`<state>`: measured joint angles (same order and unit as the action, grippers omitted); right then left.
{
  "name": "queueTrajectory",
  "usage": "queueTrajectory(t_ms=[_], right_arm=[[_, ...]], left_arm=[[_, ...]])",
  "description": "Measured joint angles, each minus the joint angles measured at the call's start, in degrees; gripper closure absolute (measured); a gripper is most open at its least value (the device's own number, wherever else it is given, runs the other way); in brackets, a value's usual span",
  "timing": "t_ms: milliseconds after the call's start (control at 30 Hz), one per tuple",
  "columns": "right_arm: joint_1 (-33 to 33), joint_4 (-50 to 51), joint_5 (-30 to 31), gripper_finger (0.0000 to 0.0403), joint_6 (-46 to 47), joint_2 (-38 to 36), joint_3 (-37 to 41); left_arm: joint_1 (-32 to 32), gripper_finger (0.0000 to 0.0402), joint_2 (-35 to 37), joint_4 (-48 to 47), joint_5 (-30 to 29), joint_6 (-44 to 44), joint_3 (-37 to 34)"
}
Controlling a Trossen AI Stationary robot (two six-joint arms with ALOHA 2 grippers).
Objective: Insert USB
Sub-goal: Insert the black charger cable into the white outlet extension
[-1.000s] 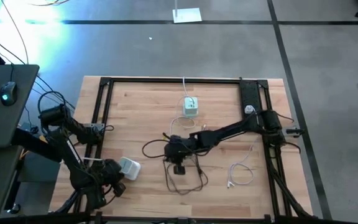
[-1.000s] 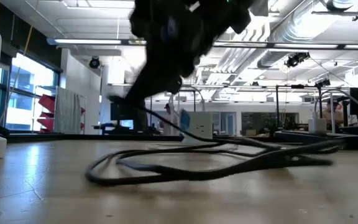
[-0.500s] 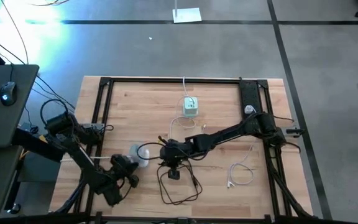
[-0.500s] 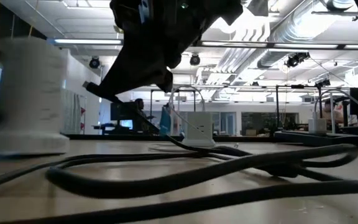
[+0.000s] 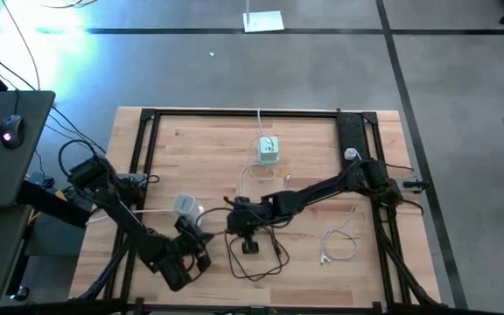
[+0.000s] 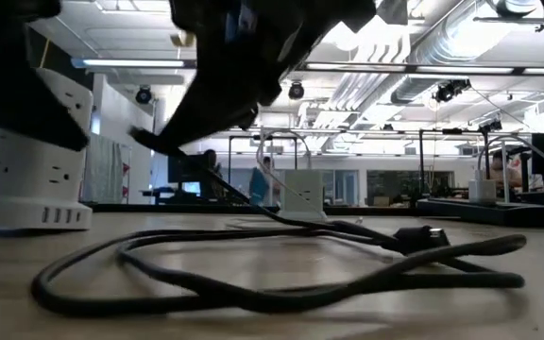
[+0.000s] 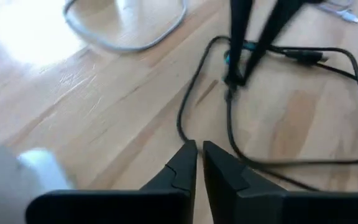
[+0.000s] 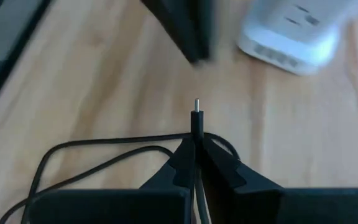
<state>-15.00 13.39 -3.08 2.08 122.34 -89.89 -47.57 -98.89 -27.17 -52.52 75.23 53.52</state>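
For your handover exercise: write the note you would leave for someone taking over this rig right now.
Right gripper: shut on the black cable, plug sticking out past the fingers, pointed toward the white tower.
Left gripper: holds nothing, low over the table near the tower.
Done: plug picked up, tower standing at mid-table.
Left: line up the plug and push it into a tower port.

Power tower [image 5: 186, 206] left of cable loop [image 5: 256, 262], wall charger [image 5: 269, 150] behind, white cable [image 5: 338, 245] right
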Motion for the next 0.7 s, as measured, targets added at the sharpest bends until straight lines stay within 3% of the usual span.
queueTrajectory(t_ms=[200,333,433,700], right_arm=[[-1.18,-0.61,2.04,0.0403,-1.04,-0.09,0.04],[-1.42,1.89,2.48,0.0402,-0.82,-0.09,0.07],[-1.25,3.37,5.17,0.0402,-0.64,-0.13,0.07],[-1.25,3.61,6.15,0.0402,-0.87,-0.15,0.07]], left_arm=[[3.81,0.0302,-0.33,5.97,1.66,-10.51,-0.03],[5.82,0.0267,-0.33,11.0,8.29,-19.06,-0.03],[6.72,0.0256,-0.33,12.45,11.84,-21.09,-0.02],[7.26,0.0258,-0.26,12.54,11.58,-21.87,0.04]])
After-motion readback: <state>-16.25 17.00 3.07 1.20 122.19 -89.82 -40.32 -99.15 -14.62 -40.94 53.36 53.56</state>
